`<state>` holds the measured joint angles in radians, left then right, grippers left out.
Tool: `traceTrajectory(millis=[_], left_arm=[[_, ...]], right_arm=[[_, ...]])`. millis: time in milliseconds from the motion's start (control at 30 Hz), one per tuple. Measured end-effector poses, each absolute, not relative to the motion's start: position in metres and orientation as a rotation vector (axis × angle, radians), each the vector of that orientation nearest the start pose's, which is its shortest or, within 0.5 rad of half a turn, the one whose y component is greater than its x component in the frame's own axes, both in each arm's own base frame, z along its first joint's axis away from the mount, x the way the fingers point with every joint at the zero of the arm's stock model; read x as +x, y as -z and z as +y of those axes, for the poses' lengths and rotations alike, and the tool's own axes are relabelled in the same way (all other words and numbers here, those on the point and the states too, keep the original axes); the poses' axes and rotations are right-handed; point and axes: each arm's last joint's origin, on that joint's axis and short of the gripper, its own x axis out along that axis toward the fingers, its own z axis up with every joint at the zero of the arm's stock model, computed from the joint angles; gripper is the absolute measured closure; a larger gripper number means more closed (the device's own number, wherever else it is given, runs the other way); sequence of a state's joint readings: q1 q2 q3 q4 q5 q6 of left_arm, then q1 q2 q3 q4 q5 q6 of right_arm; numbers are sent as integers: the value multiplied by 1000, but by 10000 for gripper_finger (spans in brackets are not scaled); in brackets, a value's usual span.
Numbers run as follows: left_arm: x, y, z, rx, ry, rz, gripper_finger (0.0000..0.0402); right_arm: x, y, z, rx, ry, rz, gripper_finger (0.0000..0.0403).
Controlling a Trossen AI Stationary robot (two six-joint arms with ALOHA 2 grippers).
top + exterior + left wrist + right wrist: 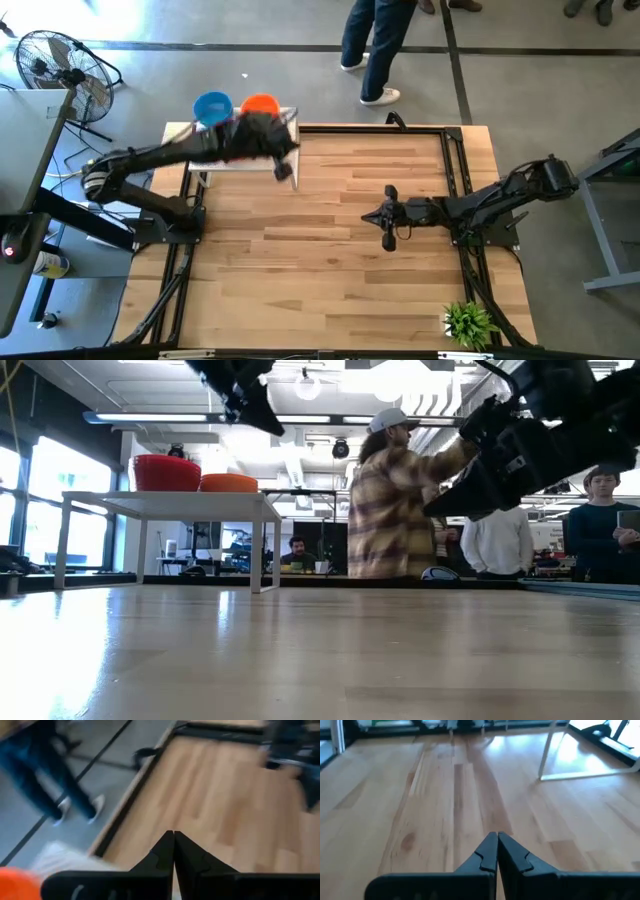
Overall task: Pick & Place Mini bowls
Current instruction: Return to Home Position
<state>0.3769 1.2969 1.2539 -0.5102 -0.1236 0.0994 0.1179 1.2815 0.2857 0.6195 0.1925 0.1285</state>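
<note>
Hovering, seemingly beside bowls (261, 104): left claw (285, 170)

The left arm (150, 160) stretches from its base across the top of the white stand (165, 501), raised above it; the left gripper (173, 836) sits by the stand's corner nearest the right arm (480, 203), fingers pressed together. The right arm, bent at the elbow, waits well apart from the stand; the right gripper (496, 836) faces roughly toward the stand, fingers likewise touching.

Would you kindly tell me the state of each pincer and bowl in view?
Left pincer: shut, empty, above the white stand's corner.
Right pincer: shut, empty, above the table.
Red bowls: upright on the stand.
Orange bowls: upright on the stand, beside the red.
Blue bowls: upright on the stand.
</note>
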Motion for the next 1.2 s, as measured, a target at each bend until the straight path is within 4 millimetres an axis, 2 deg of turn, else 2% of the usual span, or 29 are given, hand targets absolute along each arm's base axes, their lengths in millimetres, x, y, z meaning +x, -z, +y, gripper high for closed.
traceTrajectory(millis=[233,333,433,600,900,1033,1200], left_arm=[[250,-291,60,87,-326,336,400],[243,-269,49,99,-335,248,401],[229,-250,42,104,-345,236,401],[207,-237,38,104,-342,231,401],[167,-231,32,88,-344,134,401],[154,-222,30,65,-345,127,401],[132,-218,27,43,-349,71,401]], right_arm=[[205,-174,-1,-1,131,302,403],[191,-184,-9,-13,147,315,403],[174,-192,-18,-2,178,329,403],[147,-205,-26,5,155,304,403],[112,-222,-31,-34,174,128,403],[107,-207,-33,-33,161,74,403],[100,-191,-36,-24,187,37,403]])
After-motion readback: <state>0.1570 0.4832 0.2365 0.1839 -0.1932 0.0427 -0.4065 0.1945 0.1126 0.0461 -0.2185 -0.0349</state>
